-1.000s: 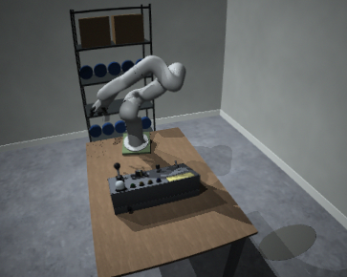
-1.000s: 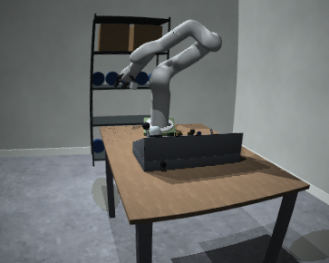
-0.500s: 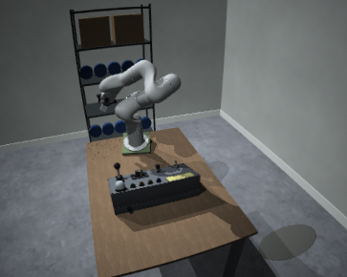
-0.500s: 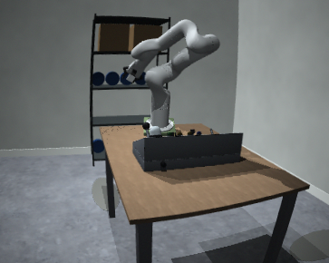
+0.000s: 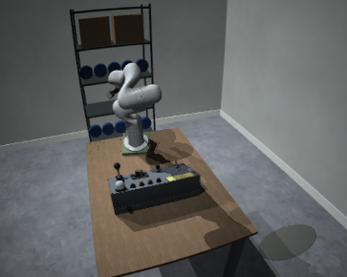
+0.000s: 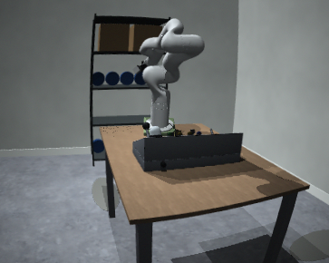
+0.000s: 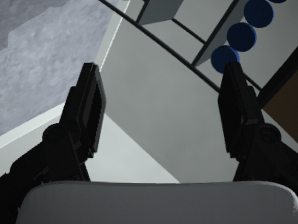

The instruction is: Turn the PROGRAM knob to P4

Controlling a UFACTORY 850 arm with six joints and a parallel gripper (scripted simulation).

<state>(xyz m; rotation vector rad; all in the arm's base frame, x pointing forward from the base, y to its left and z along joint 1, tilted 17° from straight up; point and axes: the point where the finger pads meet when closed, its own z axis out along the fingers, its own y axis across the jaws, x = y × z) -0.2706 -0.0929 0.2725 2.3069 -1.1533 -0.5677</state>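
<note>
Wrist view shows the gripper (image 7: 160,106) spread and empty, aimed at the shelf rack (image 7: 169,26); the arm (image 5: 132,97) is coiled above its base; the console (image 5: 153,186) sits mid-bench (image 5: 180,234), PROGRAM knob indistinguishable.

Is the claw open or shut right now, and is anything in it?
Open and holding nothing: in the wrist view the claw has its two fingers wide apart, with only wall and shelf rack between.
</note>
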